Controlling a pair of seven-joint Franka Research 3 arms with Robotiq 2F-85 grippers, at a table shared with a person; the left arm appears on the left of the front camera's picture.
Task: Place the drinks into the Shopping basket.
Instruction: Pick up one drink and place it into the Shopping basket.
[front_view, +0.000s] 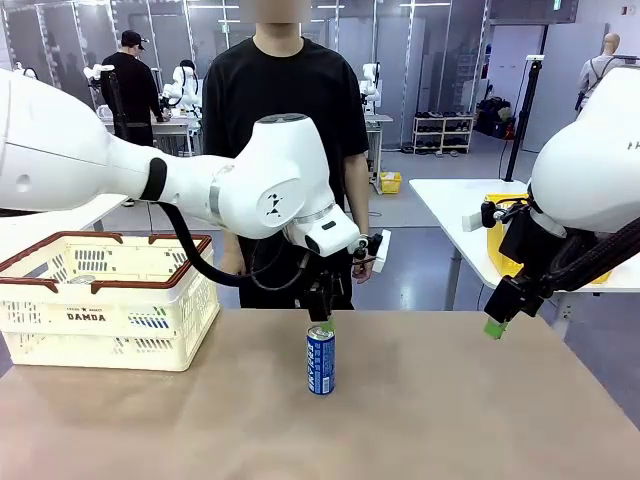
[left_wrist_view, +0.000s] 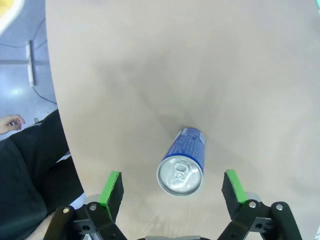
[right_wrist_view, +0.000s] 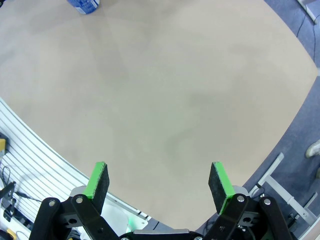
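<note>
Left hand (left_wrist_view: 172, 187) spread above upright blue can (left_wrist_view: 182, 162), can cut off in right wrist view, right hand (right_wrist_view: 159, 182) spread.

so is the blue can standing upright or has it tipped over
Upright. The blue can stands on its base on the table, and the left wrist view shows its silver top facing up at the camera.
</note>
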